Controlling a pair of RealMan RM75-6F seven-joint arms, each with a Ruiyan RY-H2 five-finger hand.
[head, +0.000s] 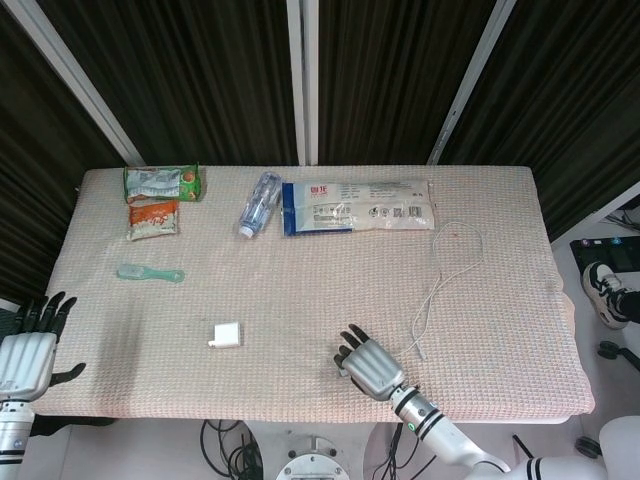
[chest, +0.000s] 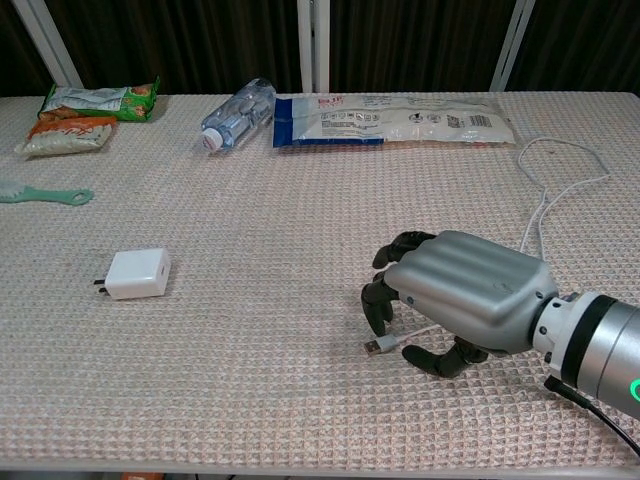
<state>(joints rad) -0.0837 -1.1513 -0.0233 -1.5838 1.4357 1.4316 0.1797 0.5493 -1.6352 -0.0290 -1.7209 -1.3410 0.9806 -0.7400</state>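
Observation:
My right hand (head: 372, 365) (chest: 455, 300) hangs low over the near end of a white cable (head: 450, 270) (chest: 545, 200) by the table's front edge. Its fingers (chest: 382, 300) curve down on one side of the cable and the thumb on the other, with a gap between. The cable's USB plug (chest: 375, 346) lies on the cloth just left of the thumb, not lifted. A white charger block (head: 226, 334) (chest: 138, 274) lies well to the left of that hand. My left hand (head: 25, 355) hovers off the table's front left corner, fingers spread, holding nothing.
Along the back lie a clear bottle (head: 259, 202) (chest: 238, 112), a long white and blue package (head: 357, 205) (chest: 395, 119) and two snack packets (head: 161, 182) (head: 153, 218). A green brush (head: 150, 273) (chest: 45, 194) lies at the left. A beige woven cloth (head: 300, 280) covers the table.

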